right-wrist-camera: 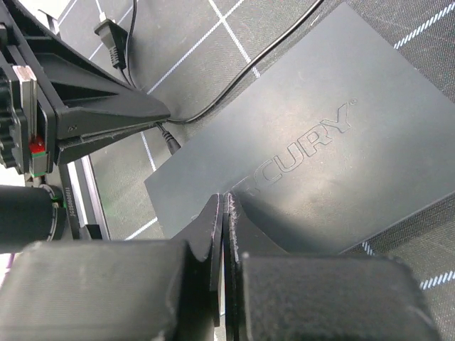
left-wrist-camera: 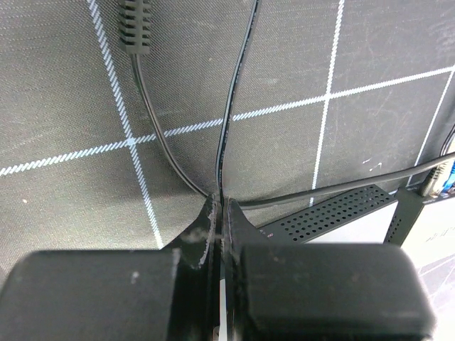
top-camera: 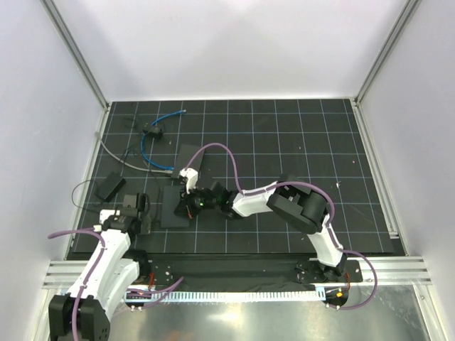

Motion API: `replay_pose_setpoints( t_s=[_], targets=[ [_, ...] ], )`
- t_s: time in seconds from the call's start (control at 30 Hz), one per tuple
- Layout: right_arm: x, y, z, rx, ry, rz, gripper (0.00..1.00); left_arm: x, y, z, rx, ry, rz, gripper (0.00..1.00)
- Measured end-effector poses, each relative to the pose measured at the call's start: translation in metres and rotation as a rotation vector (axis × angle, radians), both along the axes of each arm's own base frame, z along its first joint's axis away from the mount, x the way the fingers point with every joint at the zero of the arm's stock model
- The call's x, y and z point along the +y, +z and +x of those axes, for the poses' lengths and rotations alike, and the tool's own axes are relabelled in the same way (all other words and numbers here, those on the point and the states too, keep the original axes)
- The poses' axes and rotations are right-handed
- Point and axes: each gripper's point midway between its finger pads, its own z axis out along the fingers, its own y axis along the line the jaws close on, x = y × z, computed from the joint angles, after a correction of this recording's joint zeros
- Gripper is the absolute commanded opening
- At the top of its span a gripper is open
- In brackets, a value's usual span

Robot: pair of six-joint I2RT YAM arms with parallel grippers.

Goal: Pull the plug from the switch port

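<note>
Left claw, at the desk's eight o'clock, is pressed together over a thin black wire. Right claw, also pressed together, rests on the switch. Beyond its twelve o'clock edge the blue cable ends by another dark box. Tugging the blue cable could drag the box.

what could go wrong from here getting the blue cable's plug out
The left gripper is shut where a thin black wire meets its tip; pulling back might tug that wire, not the pale plug on the bright-blue cable. The right gripper is closed against the matte-black Mercury-branded box and could shove it.
</note>
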Motion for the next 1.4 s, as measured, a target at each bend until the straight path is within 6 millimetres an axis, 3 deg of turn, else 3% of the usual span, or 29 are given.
replay_pose_setpoints(
  t_s=[0.07, 0.2, 0.4, 0.67, 1.07, 1.4],
  targets=[
    [0.001, 0.001, 0.000, 0.009, -0.002, 0.006, 0.02, 0.001, 0.000, 0.000, 0.000, 0.003, 0.003, 0.00],
    [0.001, 0.000, 0.000, 0.009, -0.001, 0.002, 0.21, 0.001, -0.002, -0.001, 0.013, 0.002, 0.005, 0.00],
    [0.010, 0.006, 0.008, -0.068, 0.018, -0.096, 0.39, 0.001, -0.005, -0.001, 0.029, -0.004, 0.009, 0.00],
    [0.019, 0.006, 0.004, -0.202, 0.076, -0.230, 0.43, 0.001, -0.005, 0.000, 0.030, -0.020, 0.013, 0.00],
    [0.027, 0.006, 0.007, -0.284, 0.011, -0.321, 0.64, 0.000, -0.004, 0.001, -0.012, -0.010, -0.001, 0.00],
    [0.031, 0.004, 0.008, -0.312, -0.123, -0.329, 0.66, -0.001, -0.005, 0.000, -0.054, 0.025, -0.025, 0.00]
  ],
)
